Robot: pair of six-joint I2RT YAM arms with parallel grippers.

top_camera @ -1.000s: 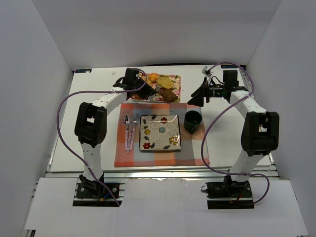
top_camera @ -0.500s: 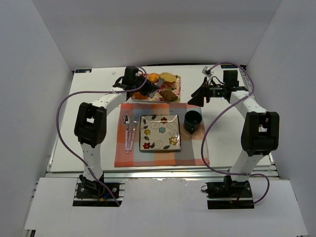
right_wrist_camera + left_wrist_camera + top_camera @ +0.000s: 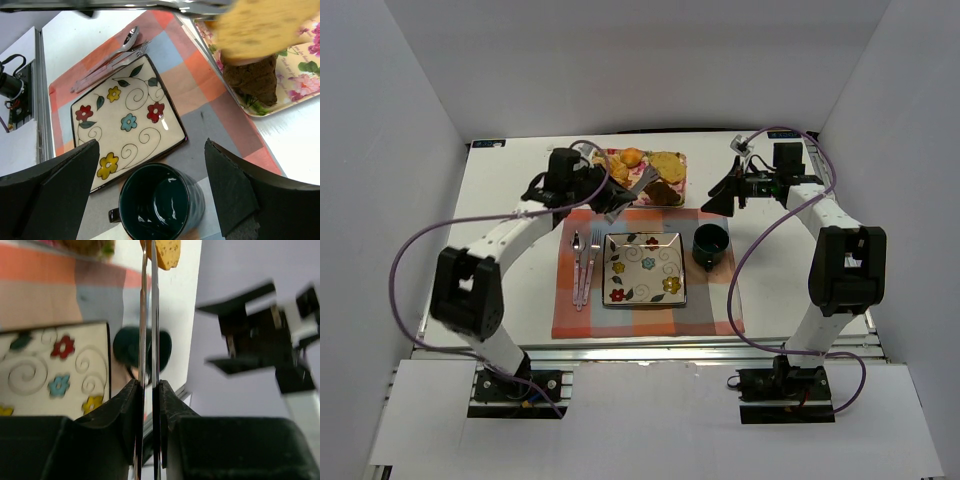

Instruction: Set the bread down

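The golden-yellow bread [image 3: 667, 162] hangs in the tips of metal tongs [image 3: 638, 183] above the flowered tray [image 3: 677, 182] at the back. My left gripper [image 3: 608, 197] is shut on the tongs' handles. In the left wrist view my left gripper [image 3: 148, 386] clamps the two tong blades [image 3: 148, 315], with the bread [image 3: 167, 251] at their far end. The right wrist view shows the bread [image 3: 265, 25] held above the tray [image 3: 295, 85]. My right gripper [image 3: 722, 192] is open and empty, hovering behind the mug [image 3: 160, 200].
A square flowered plate [image 3: 643, 268] lies on the checked placemat [image 3: 715, 300], with a spoon and fork [image 3: 584, 265] to its left and the dark green mug [image 3: 710, 245] to its right. The tray also holds an orange-brown loaf [image 3: 632, 157] and a dark brown piece [image 3: 252, 77].
My left arm has swung its elbow out to the left and drawn the gripper back. The tongs have lifted the bread off the tray. The right arm has not moved.
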